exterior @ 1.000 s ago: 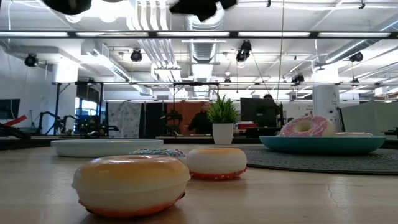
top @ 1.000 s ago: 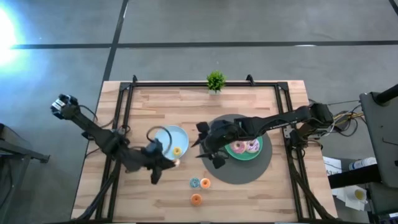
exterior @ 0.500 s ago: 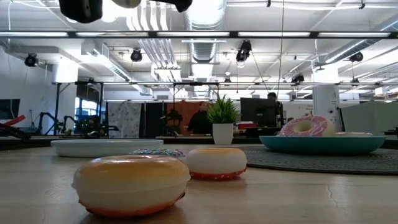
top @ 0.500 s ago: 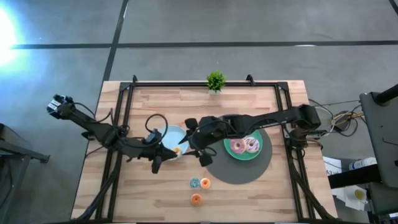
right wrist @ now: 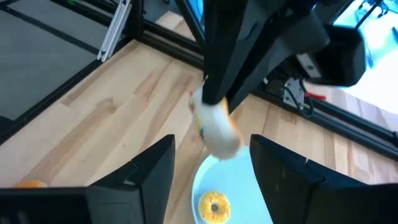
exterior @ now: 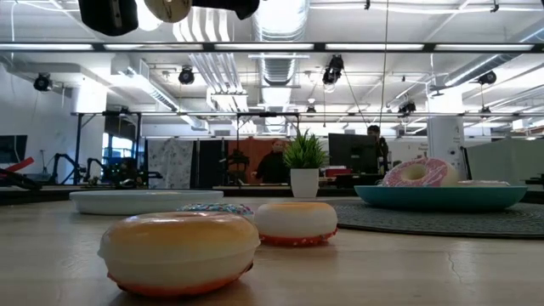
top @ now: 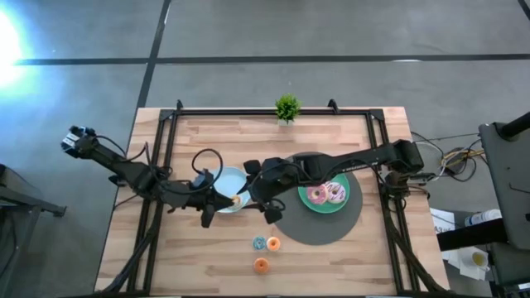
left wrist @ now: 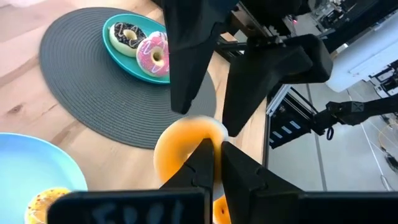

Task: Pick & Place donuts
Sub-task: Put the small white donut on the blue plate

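My left gripper (top: 233, 201) hovers over the right rim of the light-blue plate (top: 222, 184), shut on an orange mini donut (left wrist: 185, 144). My right gripper (top: 259, 199) is open and faces it from the table's right; its two fingers (left wrist: 186, 68) stand just beyond the donut, which shows ahead of them (right wrist: 214, 127). A yellow mini donut (right wrist: 214, 203) lies flat on the light-blue plate. A pink donut (top: 315, 195) and a pale one (top: 335, 194) lie on the teal plate (top: 325, 207). In the low view the held donut (exterior: 167, 8) shows at the top edge. My left gripper pinches the orange mini donut by its rim (left wrist: 198, 138) between its two shut fingers, coming level from the table's left. The donut is lifted clear, above the plate's edge.
A blue mini (top: 259, 242) and two orange minis (top: 273, 242), (top: 262, 265) lie on the wood near the front edge. The teal plate sits on a round grey mat (top: 327, 228). A small green plant (top: 286, 108) stands at the far edge. People show in the room behind.
My left gripper has carried the orange mini donut up and toward the far edge, from beside the plate's near rim to over its right rim. My right gripper has moved from the teal plate toward the table's left, closing in on the held donut.
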Controlling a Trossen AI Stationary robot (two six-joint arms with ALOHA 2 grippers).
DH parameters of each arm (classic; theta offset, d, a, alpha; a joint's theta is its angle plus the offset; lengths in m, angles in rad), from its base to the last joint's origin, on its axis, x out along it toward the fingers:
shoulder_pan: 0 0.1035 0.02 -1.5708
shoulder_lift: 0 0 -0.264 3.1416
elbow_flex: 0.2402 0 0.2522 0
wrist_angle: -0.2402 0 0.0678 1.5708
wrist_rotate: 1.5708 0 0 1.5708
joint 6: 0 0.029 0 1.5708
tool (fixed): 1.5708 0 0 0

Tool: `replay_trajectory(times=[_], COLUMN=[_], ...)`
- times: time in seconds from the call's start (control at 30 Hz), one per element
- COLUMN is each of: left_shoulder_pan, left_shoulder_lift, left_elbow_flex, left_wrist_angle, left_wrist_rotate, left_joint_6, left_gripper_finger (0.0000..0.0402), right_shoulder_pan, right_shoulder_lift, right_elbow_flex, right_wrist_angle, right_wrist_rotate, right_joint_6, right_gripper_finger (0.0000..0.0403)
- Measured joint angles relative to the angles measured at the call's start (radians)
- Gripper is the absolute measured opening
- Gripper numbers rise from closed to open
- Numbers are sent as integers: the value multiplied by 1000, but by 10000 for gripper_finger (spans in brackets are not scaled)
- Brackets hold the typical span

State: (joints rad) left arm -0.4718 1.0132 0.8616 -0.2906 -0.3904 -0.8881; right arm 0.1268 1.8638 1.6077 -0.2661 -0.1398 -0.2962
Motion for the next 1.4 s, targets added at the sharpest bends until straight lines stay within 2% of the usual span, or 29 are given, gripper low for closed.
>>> replay_trajectory(times=[0.7, 1.17, 1.4], left_shoulder_pan=[20, 25, 26], left_shoulder_lift=[4, 4, 8], left_elbow_flex=[0, -9, -18], left_wrist_angle=[12, -4, 1], left_wrist_rotate=[18, 24, 2], left_joint_6=[0, -1, -4], left_gripper_finger=[0, 0, 7], right_shoulder_pan=[0, -3, -7], right_shoulder_lift=[48, 43, 43], right_elbow_flex=[-3, -3, -3], right_wrist_angle=[45, 63, 60], right_wrist_rotate=[10, 13, 13], right_joint_6=[-38, -30, 9], right_gripper_finger=[199, 136, 84])
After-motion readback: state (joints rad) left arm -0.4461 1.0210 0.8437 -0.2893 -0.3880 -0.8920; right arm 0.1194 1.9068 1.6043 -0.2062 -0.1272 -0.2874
